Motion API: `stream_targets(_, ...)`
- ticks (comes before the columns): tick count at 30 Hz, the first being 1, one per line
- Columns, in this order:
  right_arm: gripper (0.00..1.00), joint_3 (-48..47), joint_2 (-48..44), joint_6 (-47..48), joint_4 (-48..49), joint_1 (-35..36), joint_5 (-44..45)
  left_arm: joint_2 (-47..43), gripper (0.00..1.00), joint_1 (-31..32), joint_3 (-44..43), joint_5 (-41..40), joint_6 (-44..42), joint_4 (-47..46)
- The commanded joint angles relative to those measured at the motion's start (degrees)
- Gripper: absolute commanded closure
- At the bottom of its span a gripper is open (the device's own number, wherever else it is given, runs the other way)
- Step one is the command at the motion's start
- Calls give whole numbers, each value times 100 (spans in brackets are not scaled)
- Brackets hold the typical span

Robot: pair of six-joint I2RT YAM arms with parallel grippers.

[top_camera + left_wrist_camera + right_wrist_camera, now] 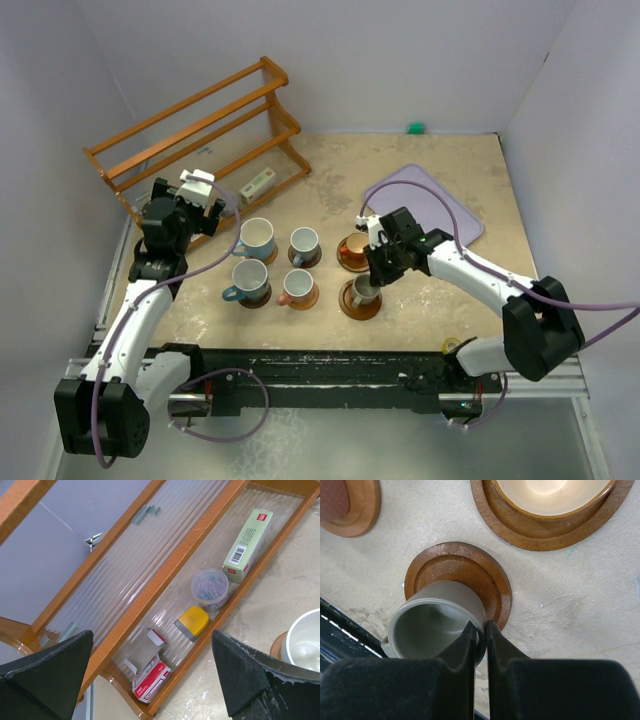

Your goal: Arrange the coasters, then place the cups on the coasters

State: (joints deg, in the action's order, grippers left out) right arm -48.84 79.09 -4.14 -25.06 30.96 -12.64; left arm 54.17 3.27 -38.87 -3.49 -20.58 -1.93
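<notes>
At the near-right end of the cluster, the grey-olive cup (432,625) is over its reddish-brown coaster (465,570). The right gripper (480,626) is pinched on the rim, one finger inside and one outside. From the wrist view the cup looks off-centre, toward the rail side (I cannot tell if its base is fully down). To finish well: centre it, lower until flat, then release and lift straight up, clear of the orange cup (550,492). The left gripper (205,198) is spread wide and empty by the wooden rack (200,120).
</notes>
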Motion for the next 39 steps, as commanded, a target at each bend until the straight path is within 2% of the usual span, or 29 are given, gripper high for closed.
stream_targets(1,100,-113,37,-113,176,157,80,65,2,-46,23,-77,63,-442)
stream_targets(25,100,-109,382,-209,230,407,456,32,2,-46,26,-126,45,-415)
stream_targets(36,87,-87,247,-274,189,435,517,94,2,-41,-33,-93,-78,-308)
stream_targets(39,80,-95,192,-278,151,442,509,95,2,-43,-42,-91,-77,-308)
